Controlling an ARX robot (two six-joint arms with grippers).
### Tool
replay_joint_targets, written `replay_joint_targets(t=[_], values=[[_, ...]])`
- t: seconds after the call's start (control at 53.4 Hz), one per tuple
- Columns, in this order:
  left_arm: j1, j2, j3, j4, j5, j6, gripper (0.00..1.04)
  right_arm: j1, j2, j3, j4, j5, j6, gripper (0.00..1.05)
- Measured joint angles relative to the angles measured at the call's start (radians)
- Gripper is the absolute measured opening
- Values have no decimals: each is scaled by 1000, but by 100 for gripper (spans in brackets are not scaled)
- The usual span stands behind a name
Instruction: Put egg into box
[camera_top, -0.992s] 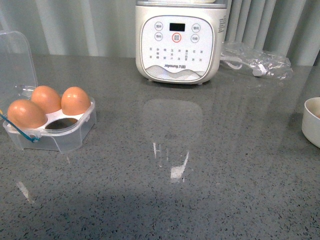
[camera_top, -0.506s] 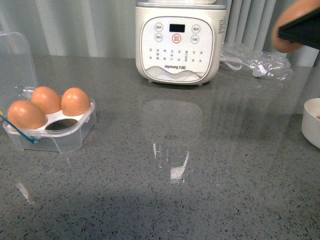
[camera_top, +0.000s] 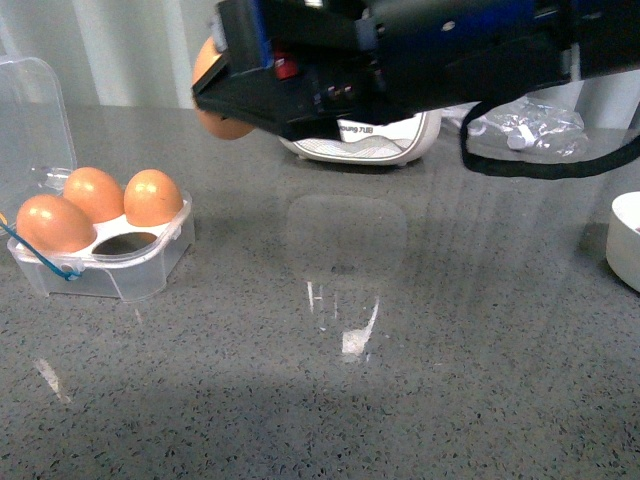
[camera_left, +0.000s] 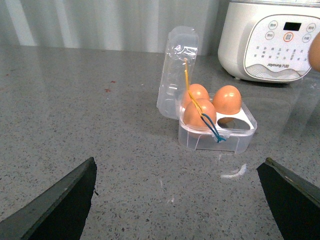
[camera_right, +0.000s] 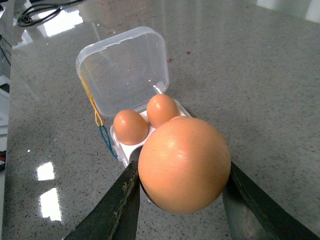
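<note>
Looks like a home kitchen — grey speckled stone countertop (camera_top: 450, 380), white Joyoung cooker (camera_left: 270, 45) with a button panel at the far edge, clear egg box (camera_top: 140, 280) near the left edge, white bowl (camera_top: 628, 245) at the right edge. Pale pleated curtain (camera_left: 100, 22) behind.

Smooth egg (camera_right: 184, 165), clear plastic box (camera_left: 235, 142) (glossy speckled countertop (camera_top: 450, 350)).

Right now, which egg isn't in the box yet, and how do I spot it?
Find the black right arm stretched over the grey table. Its right gripper pinches one egg in the air. The other three eggs sit in the clear box; only this one is held up.
</note>
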Motion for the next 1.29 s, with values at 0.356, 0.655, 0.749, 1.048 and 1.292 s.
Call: replay_joint_targets(t=[0.356,0.655,0.749,1.048,1.292], values=[[0,0,0,0,0,0,98,92,128,92,-37,15,-41,40],[0,0,0,0,0,0,98,136,202,175,-90,72,-92,40],[0,0,0,0,0,0,98,143,217,201,-104,79,-97,40],[0,0,0,0,0,0,98,158,245,238,-134,97,-123,40],[0,0,0,0,0,0,98,161,252,243,-136,102,-130,40]])
